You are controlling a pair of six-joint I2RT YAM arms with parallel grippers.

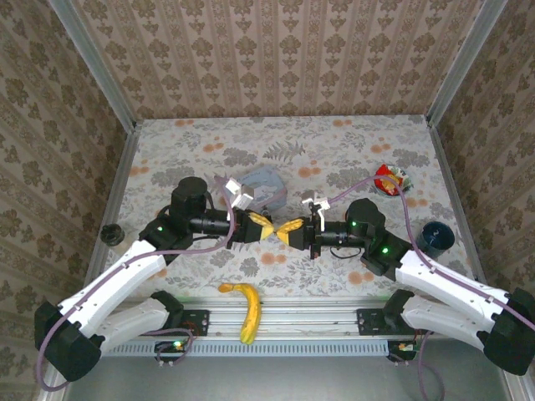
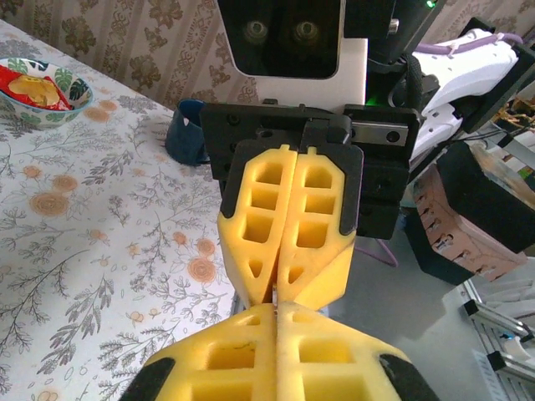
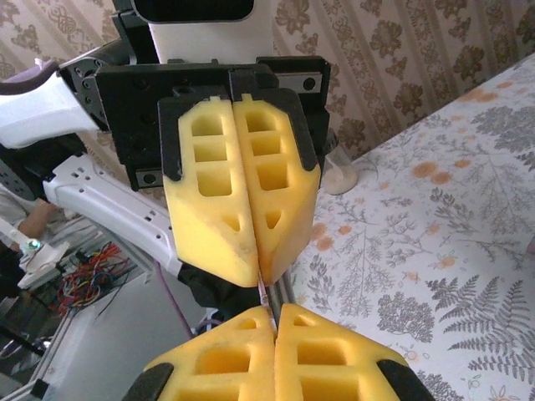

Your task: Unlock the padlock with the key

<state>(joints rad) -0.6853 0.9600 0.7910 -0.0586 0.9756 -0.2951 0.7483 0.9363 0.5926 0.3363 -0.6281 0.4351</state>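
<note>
**Operator:** Where is the task item?

**Technician:** A thin grey metal sliver (image 3: 265, 292), judged to be the key's blade, bridges the spot where the two sets of fingertips meet. The small black blocky padlock cannot be located; it is hidden or too small to tell.

**Operator:** State of the fingers?

**Technician:** The yellow cut-out right fingers (image 2: 318, 267) are pressed together. The sliver enters their seam, so they are judged to be clamped on it. The matching yellow left fingers (image 3: 201, 242) are also together. The sliver's other end reaches their seam, but whether they grip it cannot be told.

**Operator:** Why tip to tip, above the floral-patterned desk (image 1: 167, 150)?

**Technician:** The two pairs face each other with their seams in one line. That alignment suits passing or re-seating a flat part, since each pair can close on the blade flat-on without twisting it. Held in the air, the part need not be scraped off the desk.

**Operator:** What surrounds the fingers?

**Technician:** A pale blue tin (image 1: 266, 182) sits just beyond the left fingers. A yellow banana (image 1: 247, 309) lies on the near side of both pairs, toward the arm bases. A dark blue cup (image 1: 436, 236) stands well to the right of the right fingers. None of these touches the fingers.

**Operator:** Main risk?

**Technician:** The sliver offers little surface to grip. If one pair lets go before the other is firm, it may drop or rotate, and its orientation matters at the lock.
</note>
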